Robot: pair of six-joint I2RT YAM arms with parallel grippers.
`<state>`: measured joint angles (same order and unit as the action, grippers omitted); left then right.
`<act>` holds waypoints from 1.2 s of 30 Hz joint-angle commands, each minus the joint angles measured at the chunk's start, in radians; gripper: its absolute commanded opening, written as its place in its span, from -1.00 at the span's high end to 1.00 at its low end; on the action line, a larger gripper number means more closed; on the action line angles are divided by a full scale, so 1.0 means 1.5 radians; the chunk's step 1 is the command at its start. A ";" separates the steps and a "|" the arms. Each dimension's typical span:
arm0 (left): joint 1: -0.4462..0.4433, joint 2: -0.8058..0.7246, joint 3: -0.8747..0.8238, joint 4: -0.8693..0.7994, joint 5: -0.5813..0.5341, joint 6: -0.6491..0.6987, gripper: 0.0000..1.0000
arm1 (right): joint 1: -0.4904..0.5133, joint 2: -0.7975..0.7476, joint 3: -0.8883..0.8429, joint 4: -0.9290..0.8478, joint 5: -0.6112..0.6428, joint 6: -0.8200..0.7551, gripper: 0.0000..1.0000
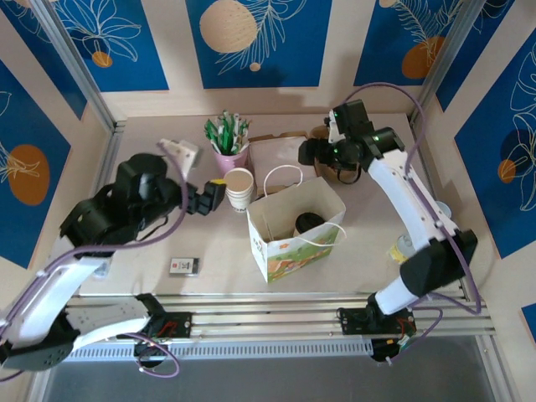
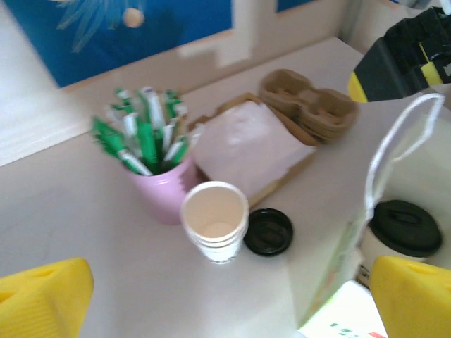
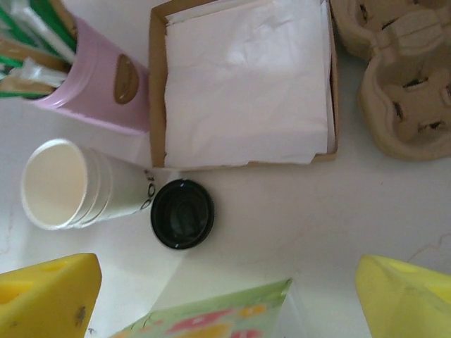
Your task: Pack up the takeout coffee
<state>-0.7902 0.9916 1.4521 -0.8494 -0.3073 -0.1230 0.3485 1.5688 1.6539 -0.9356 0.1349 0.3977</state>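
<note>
Black-lidded takeout coffee (image 1: 310, 223) set upright inside green-printed paper bag (image 1: 289, 255), at four o'clock from stacked cups (image 1: 239, 188), bag print too blurred to be read, left gripper (image 1: 216, 194) and right gripper (image 3: 225, 299) both spread wide, nothing held

Probably a robot lab's mock café booth: aluminium rail (image 1: 268, 314), blue leaf-print panels (image 1: 293, 50) (walls all round), cup carriers (image 2: 310, 105).
</note>
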 commanded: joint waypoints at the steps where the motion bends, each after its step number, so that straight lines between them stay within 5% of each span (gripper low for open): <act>1: 0.027 -0.053 -0.099 0.075 -0.065 0.014 -1.00 | 0.002 0.075 0.075 -0.012 0.022 -0.021 -0.86; 10: 0.055 -0.253 -0.313 0.160 -0.250 -0.013 -1.00 | 0.008 0.304 0.309 -0.092 0.028 -0.061 -0.85; 16: 0.056 -0.314 -0.377 0.146 -0.302 -0.030 -1.00 | 0.007 0.457 0.490 -0.165 0.034 -0.099 -0.84; 23: 0.058 -0.310 -0.394 0.151 -0.285 -0.034 -1.00 | 0.020 0.570 0.607 -0.177 0.002 -0.133 -0.84; 36: 0.067 -0.324 -0.409 0.157 -0.264 -0.036 -1.00 | 0.036 0.662 0.610 -0.106 -0.026 -0.187 -0.90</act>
<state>-0.7021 0.5198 0.8459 -0.6392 -0.7078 -0.1593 0.4057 2.5214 2.5462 -1.1149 0.1154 0.1520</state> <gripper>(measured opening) 0.999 0.951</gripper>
